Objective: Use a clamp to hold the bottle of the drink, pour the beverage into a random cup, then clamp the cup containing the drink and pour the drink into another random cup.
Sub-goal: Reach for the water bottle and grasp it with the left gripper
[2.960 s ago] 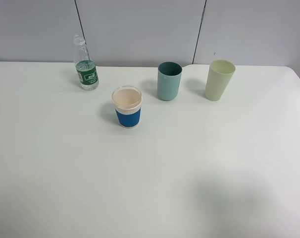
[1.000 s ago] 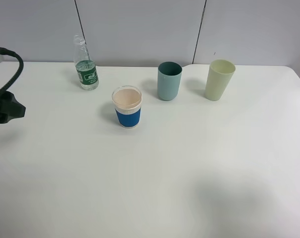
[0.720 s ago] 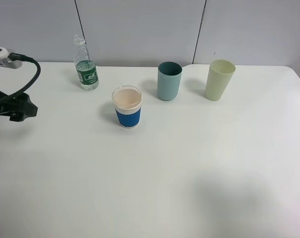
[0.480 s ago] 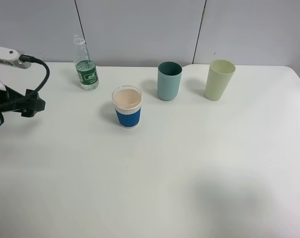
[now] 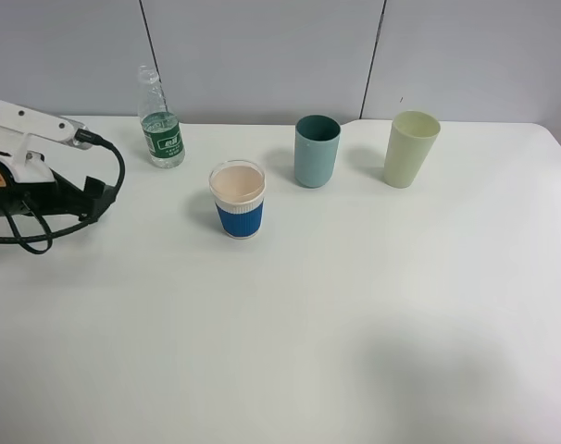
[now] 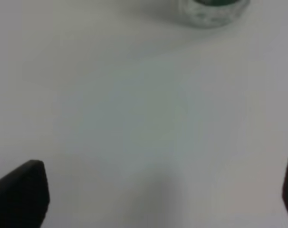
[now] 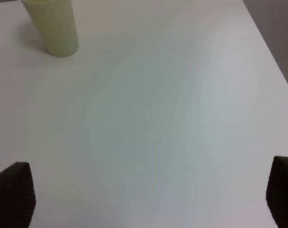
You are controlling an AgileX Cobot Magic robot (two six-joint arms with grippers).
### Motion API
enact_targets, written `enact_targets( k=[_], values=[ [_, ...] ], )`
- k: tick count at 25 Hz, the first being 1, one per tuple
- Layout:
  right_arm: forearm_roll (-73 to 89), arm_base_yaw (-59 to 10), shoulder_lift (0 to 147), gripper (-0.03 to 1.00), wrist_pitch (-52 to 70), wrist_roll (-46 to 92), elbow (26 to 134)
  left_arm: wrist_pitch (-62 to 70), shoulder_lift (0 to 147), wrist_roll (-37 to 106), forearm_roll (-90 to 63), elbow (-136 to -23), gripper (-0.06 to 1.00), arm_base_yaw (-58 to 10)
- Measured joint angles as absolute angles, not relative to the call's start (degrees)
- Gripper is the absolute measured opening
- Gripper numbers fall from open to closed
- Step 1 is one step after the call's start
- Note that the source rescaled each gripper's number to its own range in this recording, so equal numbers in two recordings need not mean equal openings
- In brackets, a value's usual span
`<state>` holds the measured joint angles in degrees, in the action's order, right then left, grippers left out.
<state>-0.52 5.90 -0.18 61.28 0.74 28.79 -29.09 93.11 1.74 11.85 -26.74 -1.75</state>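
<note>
**Exterior high view.**
- Item: small clear plastic bottle (image 5: 162,129) with a green label and a narrow neck. It stands upright at the far left of the white counter (image 5: 355,324).
- Neighbours: it is well apart from the short cup with blue ribbed sleeve (image 5: 238,202) and the matte teal tumbler (image 5: 316,152). A pale yellow-green tumbler (image 5: 410,148) stands furthest right.
- Handling, as judged: light and thin-walled, likely to dent or slip under a hard squeeze. Best taken across the labelled body, below the neck.
- Unclear: the level of the clear beverage is hard to read, and whether a cap is on cannot be told.
- Left gripper (image 5: 103,190): near the bottle, not touching. Its spread cannot be told from here.
- Right gripper: out of frame.

**Left wrist view.**
- Blurred. Only the foot of the bottle (image 6: 213,8) shows, cut off at the frame edge.
- Left gripper (image 6: 158,192): jaws wide, dark fingers (image 6: 20,194) far apart, nothing between them.

**Right wrist view.**
- Right gripper (image 7: 146,194): jaws wide and empty over bare counter.
- Only the pale yellow-green tumbler (image 7: 53,28) appears, with its rim cut off.
</note>
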Motion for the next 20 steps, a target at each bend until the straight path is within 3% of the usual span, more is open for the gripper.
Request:
enact_targets(
  k=[20],
  values=[
    [-0.5, 5.9, -0.2, 0.93, 61.3, 0.7, 28.8, -51.1, 108.0, 0.0, 17.4, -27.6, 1.0, -1.8]
  ],
)
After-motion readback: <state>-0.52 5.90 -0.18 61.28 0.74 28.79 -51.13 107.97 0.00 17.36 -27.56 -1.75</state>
